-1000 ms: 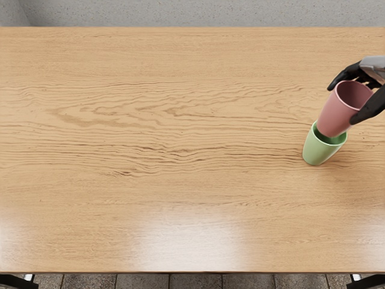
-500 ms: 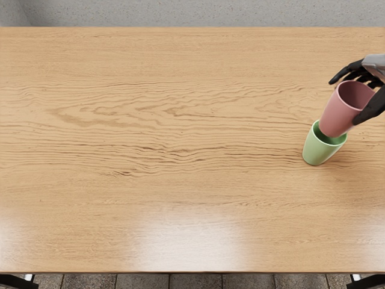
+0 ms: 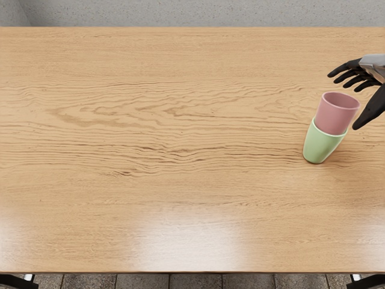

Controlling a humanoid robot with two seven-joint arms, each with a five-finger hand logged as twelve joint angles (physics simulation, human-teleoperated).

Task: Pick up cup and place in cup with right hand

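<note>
Fingers (image 3: pixel 344 67) of the right hand (image 3: pixel 373 69) are standing spread; on the wood-grained table (image 3: pixel 180 180) by a grey wall (image 3: pixel 180 12), the pink cup (image 3: pixel 334 118) is sitting in the green cup (image 3: pixel 321 148), mouth up, long axis upright.

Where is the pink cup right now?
In the head view, the pink cup sits inside the green cup, near the table's right edge, beside the open right hand.

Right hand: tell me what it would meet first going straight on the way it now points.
Probably the pink cup. The open right hand points toward the picture's left, and its thumb lies just right of the cup, so the thumb would likely touch it first; height is unclear here.
</note>
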